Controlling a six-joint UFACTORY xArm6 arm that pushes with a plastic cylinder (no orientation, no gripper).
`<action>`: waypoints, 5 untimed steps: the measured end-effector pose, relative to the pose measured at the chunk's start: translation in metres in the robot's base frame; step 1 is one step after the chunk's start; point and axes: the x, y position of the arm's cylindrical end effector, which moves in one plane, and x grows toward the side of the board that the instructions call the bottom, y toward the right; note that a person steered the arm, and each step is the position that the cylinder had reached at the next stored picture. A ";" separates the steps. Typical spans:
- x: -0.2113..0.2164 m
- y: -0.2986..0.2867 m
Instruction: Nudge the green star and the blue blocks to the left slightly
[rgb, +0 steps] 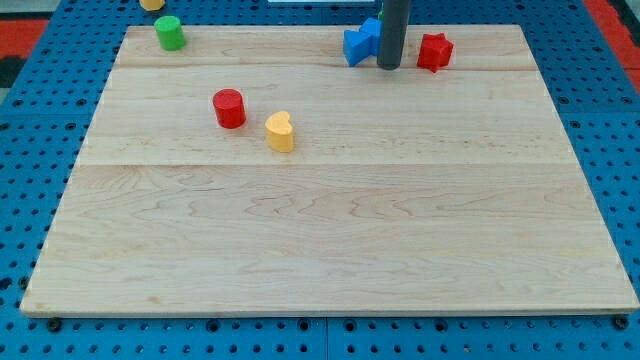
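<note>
Fingers are not part of this arm, so there is nothing to report as apart or together: it ends in a straight dark rod, smooth and matte, standing upright near the view's top. My tip (390, 67) rests on the counter (330, 240), between the blue blocks (357, 45) and a red block (434, 51).

The blue blocks sit touching one another just on the view's left of the rod. The nearer one is chunky and angular with faceted sides. The one behind is partly hidden by the rod, so I cannot tell its shape. My tip looks to be right against them. The red block, knobbly and star-like, lies just to the view's right of the rod, a little apart from it.

No green star can be made out. The only green block (170, 33) seen whole is a rounded cylinder near the top left corner, well apart from my tip.

A red cylinder (229, 108) and a yellow heart-shaped block (281, 131) lie close together left of centre. Another yellow block (152, 4) is cut off at the view's top edge.

The counter is pale wood with fine grain, made of joined planks, lying on a blue perforated base (620, 130).
</note>
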 end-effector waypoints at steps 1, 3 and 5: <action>0.040 0.052; -0.093 0.175; -0.098 0.167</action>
